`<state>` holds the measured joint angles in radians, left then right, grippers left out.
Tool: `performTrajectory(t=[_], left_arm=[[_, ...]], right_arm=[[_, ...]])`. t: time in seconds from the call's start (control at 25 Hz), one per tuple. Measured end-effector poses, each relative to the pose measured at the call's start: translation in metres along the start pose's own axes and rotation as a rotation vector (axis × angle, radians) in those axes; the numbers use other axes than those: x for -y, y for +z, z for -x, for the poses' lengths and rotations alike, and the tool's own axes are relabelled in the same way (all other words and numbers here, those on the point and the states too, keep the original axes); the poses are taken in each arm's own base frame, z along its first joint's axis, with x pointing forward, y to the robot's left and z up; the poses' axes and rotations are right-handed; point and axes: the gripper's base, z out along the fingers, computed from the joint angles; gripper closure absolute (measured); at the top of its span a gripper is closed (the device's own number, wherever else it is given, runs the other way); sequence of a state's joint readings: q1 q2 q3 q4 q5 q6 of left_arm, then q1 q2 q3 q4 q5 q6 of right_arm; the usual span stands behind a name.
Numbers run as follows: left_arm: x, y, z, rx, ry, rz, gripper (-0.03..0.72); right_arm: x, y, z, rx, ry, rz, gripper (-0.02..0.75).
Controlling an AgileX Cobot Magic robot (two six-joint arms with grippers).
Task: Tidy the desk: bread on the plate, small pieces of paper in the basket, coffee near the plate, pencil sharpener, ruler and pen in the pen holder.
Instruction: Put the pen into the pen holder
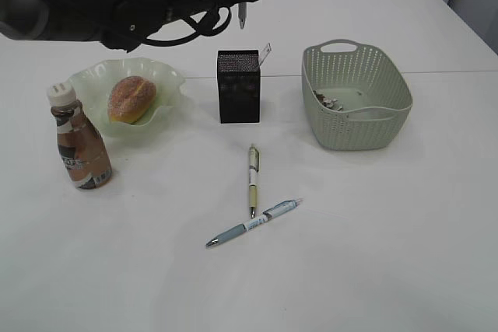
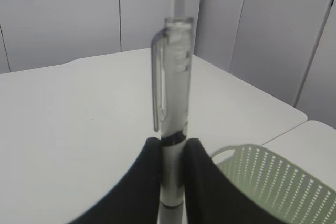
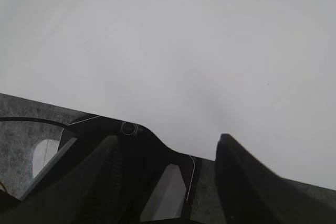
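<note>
**Clear Pen Held High Over the Black Box**

Putting pens away now. Left gripper (image 2: 170, 182) squeezed tight on a see-through plastic pen with a clip (image 2: 173, 108), held upright, high above the small black square mesh pen holder (image 1: 238, 85). In the exterior view, only the tip of that pen (image 1: 242, 15) poking down from the dark arm. Next move, at a guess: come straight down, line the tip up with the box's open top, then let go. Small opening, so careful aim needed, or a miss and a roll across the big plain white desk (image 1: 373, 254).

Right gripper (image 3: 168, 166) wide apart, empty, high over bare desk.

Still lying flat on the desk: a cream-and-green pen (image 1: 253, 179) and a blue-grey pen with a shiny tip (image 1: 254, 223), one end of the first close to the middle of the second.

Already looking done: round, sugary golden-brown bread (image 1: 131, 99) sitting in the wavy pale green glass plate (image 1: 167, 75); smooth brown plastic coffee bottle with a white cap (image 1: 80, 140) standing just beside it; crumpled little paper scraps (image 1: 328, 101) down in the grey-green holey plastic basket (image 1: 362, 126). Thin clear ruler (image 1: 265, 54) sticking up out of the box. Pencil sharpener nowhere to be seen.
</note>
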<state>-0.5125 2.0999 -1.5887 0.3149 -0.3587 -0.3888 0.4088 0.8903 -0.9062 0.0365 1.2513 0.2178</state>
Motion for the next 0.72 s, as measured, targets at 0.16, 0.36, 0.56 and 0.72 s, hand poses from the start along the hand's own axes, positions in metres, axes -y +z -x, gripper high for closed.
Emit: performTrajectory(t=[0.16,0.36,0.56,0.72], left_arm=[[-0.004,0.006,-0.012,0.028,-0.005,-0.016,0.624],[-0.009,0.013,-0.035,0.022,-0.013,-0.022,0.623],[-0.016,0.019,-0.056,-0.003,-0.02,-0.017,0.622],[-0.022,0.022,-0.063,0.002,-0.026,-0.01,0.622]], right_arm=[[0.0,0.0,0.0,0.0,0.0,0.0,0.289],[0.0,0.0,0.0,0.0,0.0,0.0,0.29],[0.0,0.0,0.0,0.001,-0.001,-0.003,0.29],[0.001,0.0,0.0,0.001,-0.002,-0.006,0.289]])
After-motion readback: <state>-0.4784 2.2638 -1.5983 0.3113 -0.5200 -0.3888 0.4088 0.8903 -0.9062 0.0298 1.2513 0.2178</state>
